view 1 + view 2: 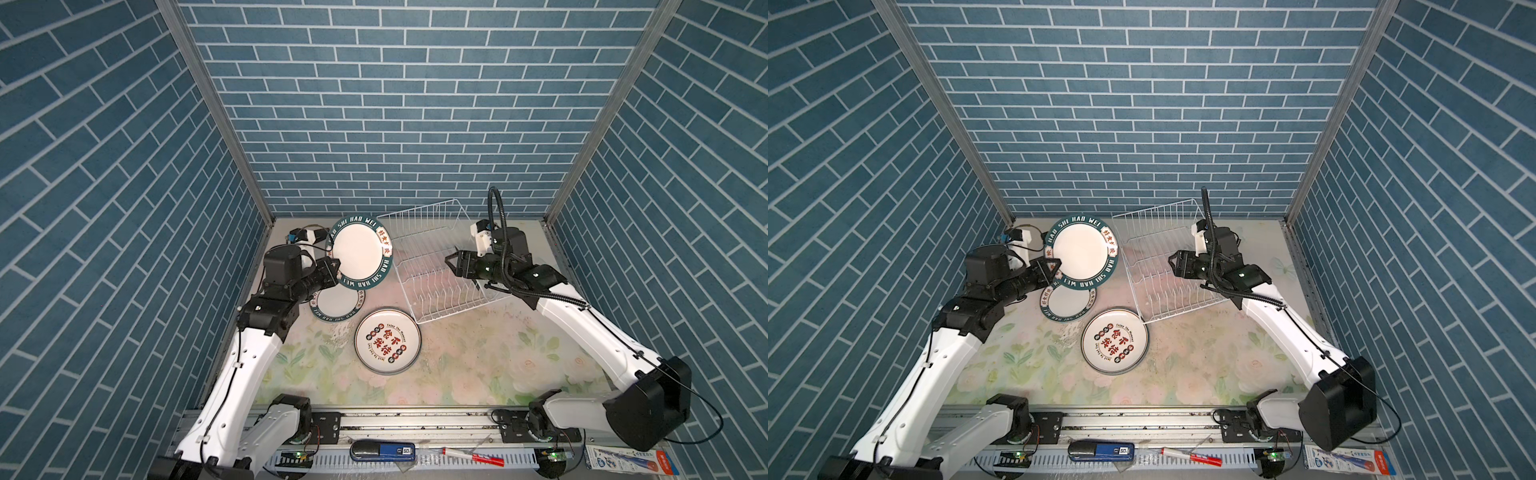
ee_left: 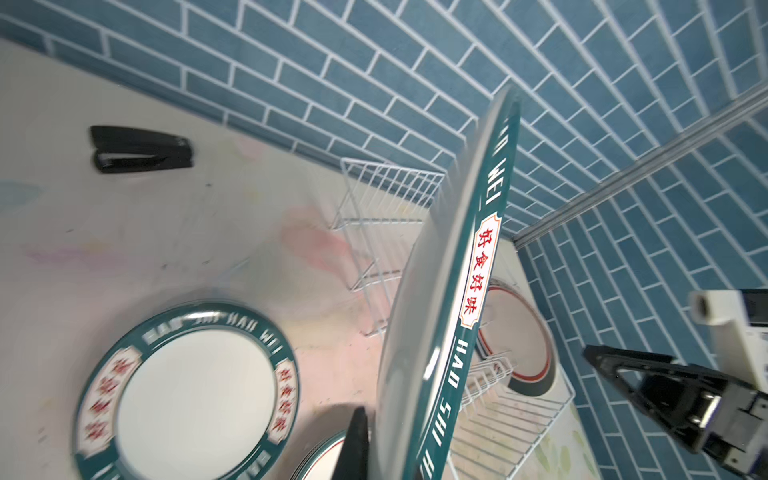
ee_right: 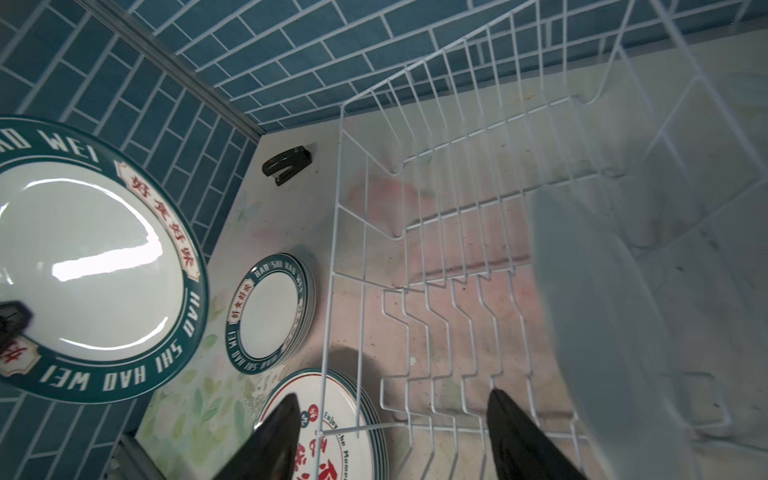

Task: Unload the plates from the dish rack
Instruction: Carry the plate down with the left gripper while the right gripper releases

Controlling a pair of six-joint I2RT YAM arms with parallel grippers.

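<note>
Nearest, at about 7 o'clock from the centre of the table (image 1: 478, 357), a stack of character plates (image 1: 387, 341) lies face up, its far edge just beside the near corner of the dish rack (image 1: 432, 270). Behind it, at 9 o'clock, a green-rimmed stack (image 1: 337, 305) lies flat, partly under the left arm. At 10 o'clock the left gripper (image 1: 336, 269) is clamped tight on the near-left rim of one green-rimmed plate (image 1: 359, 251) — held clear of the table, tilted steeply, face toward the top views. At 1 o'clock the white wire rack sits askew; the right gripper (image 1: 452, 258) hangs over its right half — jaws spread wide, gripping nothing. Farthest, at 11 o'clock in the back corner, lies a black stapler (image 3: 286, 164).
</note>
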